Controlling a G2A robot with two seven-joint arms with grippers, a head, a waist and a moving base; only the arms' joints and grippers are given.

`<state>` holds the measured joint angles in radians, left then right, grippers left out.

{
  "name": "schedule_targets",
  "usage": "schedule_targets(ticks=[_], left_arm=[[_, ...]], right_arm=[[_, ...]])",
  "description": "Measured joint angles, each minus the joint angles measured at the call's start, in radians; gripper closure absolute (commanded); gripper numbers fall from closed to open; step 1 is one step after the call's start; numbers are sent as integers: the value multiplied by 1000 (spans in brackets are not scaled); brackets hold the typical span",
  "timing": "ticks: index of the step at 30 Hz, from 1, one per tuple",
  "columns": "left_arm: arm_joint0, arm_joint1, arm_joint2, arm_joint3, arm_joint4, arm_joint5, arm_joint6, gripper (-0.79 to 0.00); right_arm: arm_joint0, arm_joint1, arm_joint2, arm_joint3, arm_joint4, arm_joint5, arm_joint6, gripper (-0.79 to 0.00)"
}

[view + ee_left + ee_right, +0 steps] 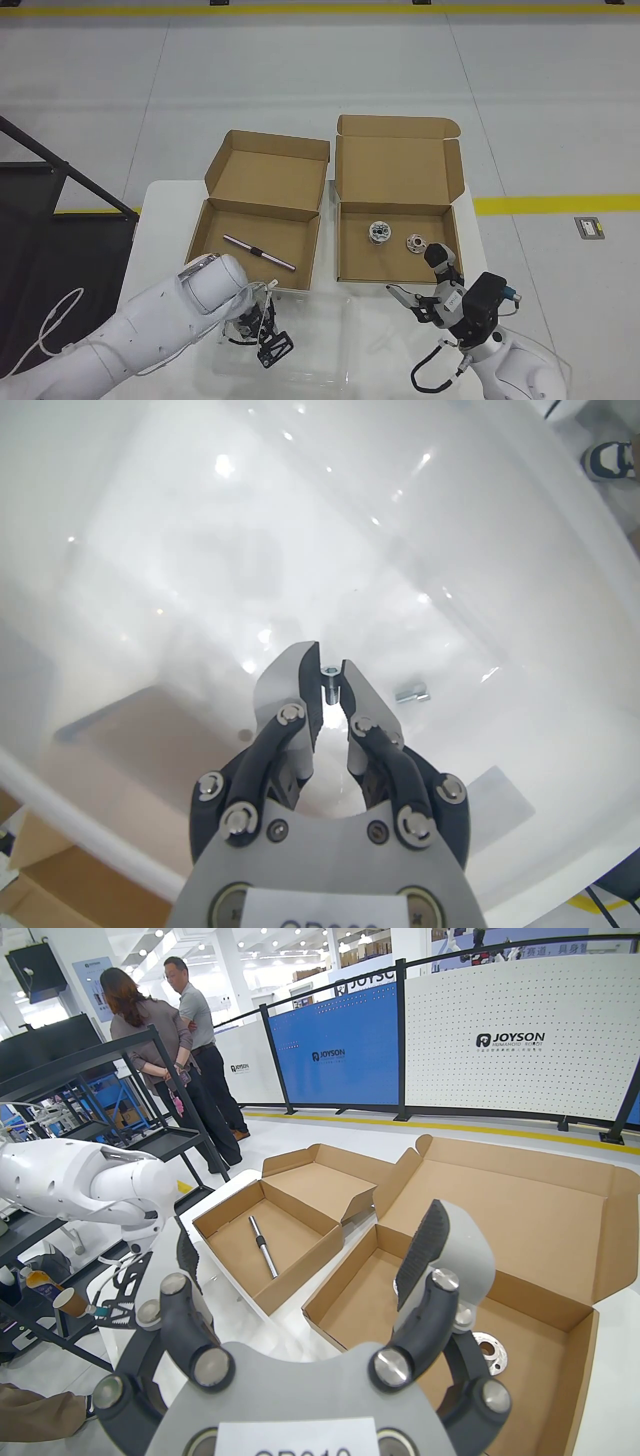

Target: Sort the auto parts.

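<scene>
**A:** How far along is the sorting?

**B:** Partly done, I'd judge. The left cardboard box (285,235) holds one slim, smooth metal rod (259,252). The right cardboard box (360,260) holds two round flanged metal discs (379,232). Both boxes are matte and corrugated, with their lids folded back.

**A:** What's left?

**B:** Small hardware in the glossy clear plastic bin (330,330) nearest the robot. The left gripper (330,680) is down inside it, pinching a short threaded bolt (331,687) between ribbed black jaws. A second bolt (412,694) lies just beside, on the bin floor.

**A:** The other arm?

**B:** The right gripper (312,1228) hangs spread and empty at the right box's near edge.
</scene>
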<state>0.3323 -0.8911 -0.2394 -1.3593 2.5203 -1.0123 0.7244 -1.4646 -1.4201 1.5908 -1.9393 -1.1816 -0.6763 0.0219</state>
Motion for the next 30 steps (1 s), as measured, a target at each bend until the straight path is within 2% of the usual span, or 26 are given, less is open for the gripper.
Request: schedule_targets(ticks=[3, 6, 12, 13, 30], left_arm=[[32, 51, -83, -83, -90, 18, -38, 0], [90, 111, -182, -137, -175, 93, -63, 0], [235, 225, -358, -225, -285, 267, 1, 0], [252, 236, -378, -230, -296, 293, 18, 0], [257, 240, -382, -231, -298, 298, 24, 0]], right_arm=[[0, 0, 0, 0, 0, 0, 0, -785], [0, 0, 0, 0, 0, 0, 0, -785], [0, 0, 0, 0, 0, 0, 0, -785], [0, 0, 0, 0, 0, 0, 0, -785], [0, 0, 0, 0, 0, 0, 0, -785]])
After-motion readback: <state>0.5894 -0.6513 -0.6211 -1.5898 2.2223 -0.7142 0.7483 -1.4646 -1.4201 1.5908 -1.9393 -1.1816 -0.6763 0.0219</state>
